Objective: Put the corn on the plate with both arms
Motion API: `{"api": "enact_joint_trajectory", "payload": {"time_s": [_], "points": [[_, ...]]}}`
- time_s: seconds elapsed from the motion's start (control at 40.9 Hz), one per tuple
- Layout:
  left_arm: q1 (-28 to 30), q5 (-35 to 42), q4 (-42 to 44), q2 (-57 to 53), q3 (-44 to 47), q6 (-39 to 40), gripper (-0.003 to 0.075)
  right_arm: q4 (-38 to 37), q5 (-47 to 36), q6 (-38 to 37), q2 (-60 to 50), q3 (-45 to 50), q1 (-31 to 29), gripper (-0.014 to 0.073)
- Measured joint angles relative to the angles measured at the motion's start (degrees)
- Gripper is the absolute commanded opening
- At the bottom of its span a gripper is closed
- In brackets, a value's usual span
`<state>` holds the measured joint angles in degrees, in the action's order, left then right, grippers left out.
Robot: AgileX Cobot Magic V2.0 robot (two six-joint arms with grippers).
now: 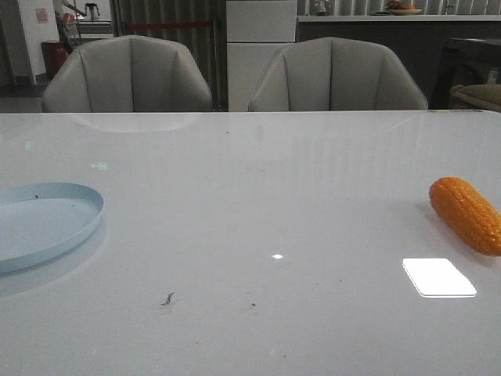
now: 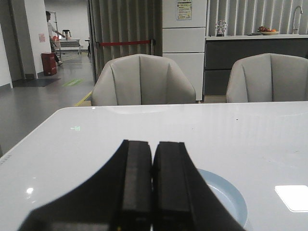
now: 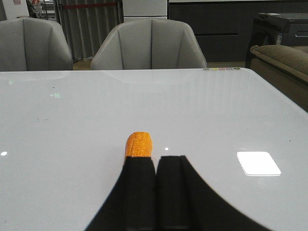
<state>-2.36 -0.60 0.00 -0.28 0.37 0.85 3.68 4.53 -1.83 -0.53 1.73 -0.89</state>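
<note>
The orange corn [image 1: 468, 214] lies on the white table at the right edge of the front view. The pale-blue plate [image 1: 47, 223] lies at the left edge. Neither arm shows in the front view. In the left wrist view my left gripper [image 2: 153, 149] is shut and empty, and the plate [image 2: 226, 199] shows just beyond its fingers, partly hidden by them. In the right wrist view my right gripper [image 3: 156, 161] is shut and empty, and the corn's far end [image 3: 138, 145] pokes out past one finger; the rest of the cob is hidden.
Two grey chairs [image 1: 129, 74] [image 1: 337, 74] stand behind the table's far edge. A bright light reflection [image 1: 438, 276] lies on the tabletop near the corn. A few dark specks [image 1: 167, 298] mark the table.
</note>
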Motion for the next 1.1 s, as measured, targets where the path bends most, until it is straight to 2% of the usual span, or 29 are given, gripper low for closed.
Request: {"api": "enact_joint_trajectory", "payload": {"time_s": [0.904, 1.099], "points": [[0.0, 0.2, 0.0, 0.0, 0.0, 0.0, 0.0099, 0.0, 0.0, 0.0, 0.0, 0.0, 0.0, 0.0057], [0.0, 5.1, 0.0, 0.0, 0.0, 0.0, 0.0099, 0.0, -0.8, 0.0, 0.0, 0.0, 0.0, 0.0057]]}}
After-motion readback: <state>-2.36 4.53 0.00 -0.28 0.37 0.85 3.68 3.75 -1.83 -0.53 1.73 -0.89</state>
